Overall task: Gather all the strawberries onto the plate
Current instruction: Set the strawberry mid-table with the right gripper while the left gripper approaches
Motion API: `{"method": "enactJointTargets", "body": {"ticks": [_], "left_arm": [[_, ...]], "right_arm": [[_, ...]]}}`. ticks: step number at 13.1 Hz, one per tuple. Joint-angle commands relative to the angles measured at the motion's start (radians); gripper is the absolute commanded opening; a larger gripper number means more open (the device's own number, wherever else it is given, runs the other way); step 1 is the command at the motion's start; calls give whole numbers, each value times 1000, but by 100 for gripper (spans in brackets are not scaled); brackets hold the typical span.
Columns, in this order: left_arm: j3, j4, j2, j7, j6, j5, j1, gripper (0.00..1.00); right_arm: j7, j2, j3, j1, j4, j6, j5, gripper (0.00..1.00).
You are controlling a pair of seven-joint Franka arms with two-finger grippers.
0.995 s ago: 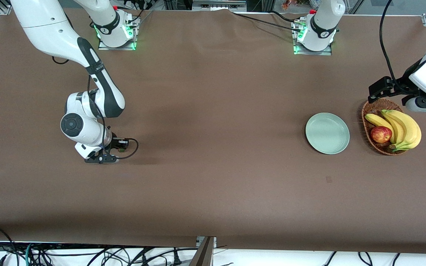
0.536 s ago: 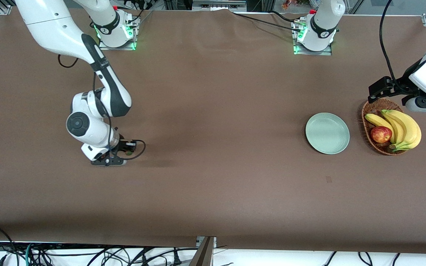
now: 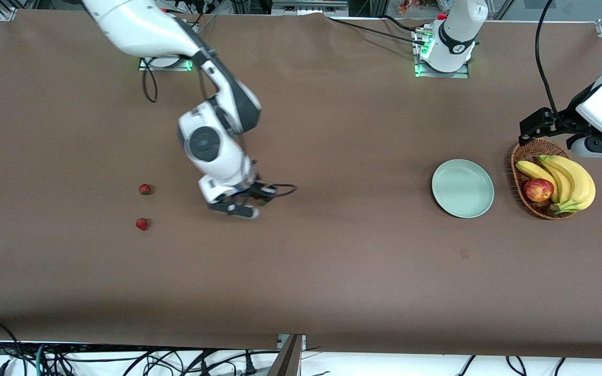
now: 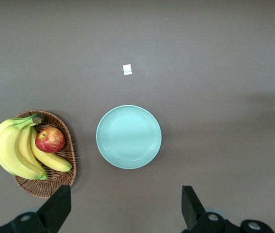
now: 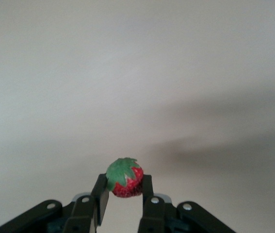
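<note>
Your right gripper [image 5: 122, 194] pinched one strawberry [image 5: 124, 177] over bare table, well short of the plate [image 3: 463, 188]. The thin grip could let it slip mid-carry. Two strawberries [image 3: 145, 189] lay toward the right arm's end. Left gripper [image 4: 125, 208] waited, wide apart, over the basket [image 3: 523, 156]; nothing blocked the path.

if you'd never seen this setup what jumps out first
The right hand, up over the bare middle of the table, is shut on a strawberry. Two more strawberries lie toward the right arm's end. Toward the left arm's end sits the empty mint plate, beside a wicker basket of bananas and an apple, where the open left hand waits above.
</note>
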Motion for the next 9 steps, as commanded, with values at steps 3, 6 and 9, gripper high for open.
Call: {"method": "enactJointTargets", "body": {"ticks": [3, 6, 9], "left_arm": [[-5, 4, -10, -69, -3, -9, -3, 100], [-5, 0, -10, -68, -2, -9, -2, 100], [-39, -16, -4, -71, 4, -9, -3, 100]], "right_arm": [[285, 178, -14, 188, 222, 108, -3, 16], [367, 226, -43, 263, 221, 189, -7, 18], [426, 267, -138, 368, 218, 245, -7, 28]]}}
